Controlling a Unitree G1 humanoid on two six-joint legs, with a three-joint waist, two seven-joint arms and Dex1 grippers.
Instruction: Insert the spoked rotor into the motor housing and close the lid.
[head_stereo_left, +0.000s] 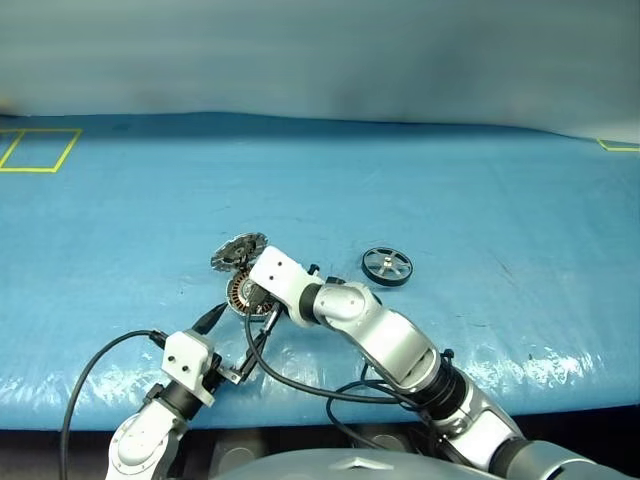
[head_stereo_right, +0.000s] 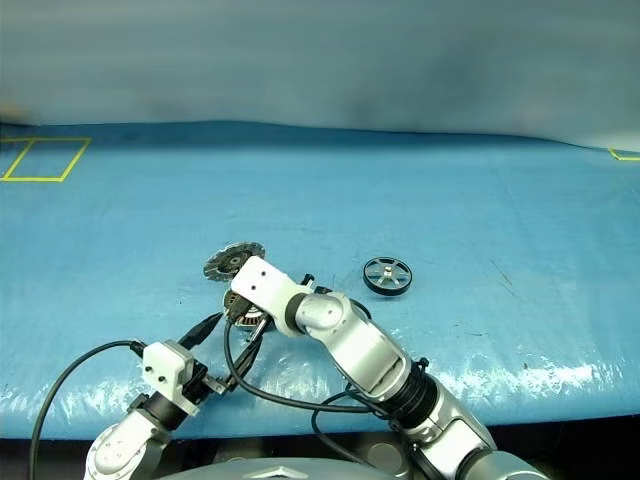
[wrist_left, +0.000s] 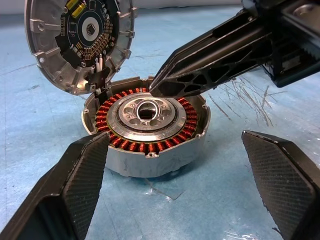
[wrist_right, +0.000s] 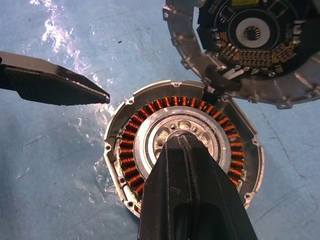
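1. The spoked rotor (head_stereo_left: 387, 266) lies flat on the blue worktop (head_stereo_left: 480, 200), off to the right of the other parts and well apart from them; nothing touches it.
2. The motor housing (wrist_left: 146, 130) sits open on the worktop near the front edge, its ring of copper windings (wrist_right: 131, 150) and silvery central hub bare.
3. The lid (wrist_left: 82, 40) stands tilted up at the housing's far side, its inner face with a dark circuit board showing; its lower edge meets the housing's rim, and short wires run between the two there.
4. The right gripper (wrist_left: 167, 89) reaches down over the housing, its jaws pressed together with nothing between them; the tip hangs just above the central hub. Whether it touches the metal cannot be told.
5. The left gripper (wrist_left: 185, 165) hovers low on the near side of the housing, its jaws spread wide, one finger (wrist_left: 80, 175) to each side of the housing and clear of it.
6. A black cable (head_stereo_left: 95, 365) loops from the left wrist over the worktop's front edge.
7. Yellow tape outlines (head_stereo_left: 38, 150) mark the worktop's far left corner.
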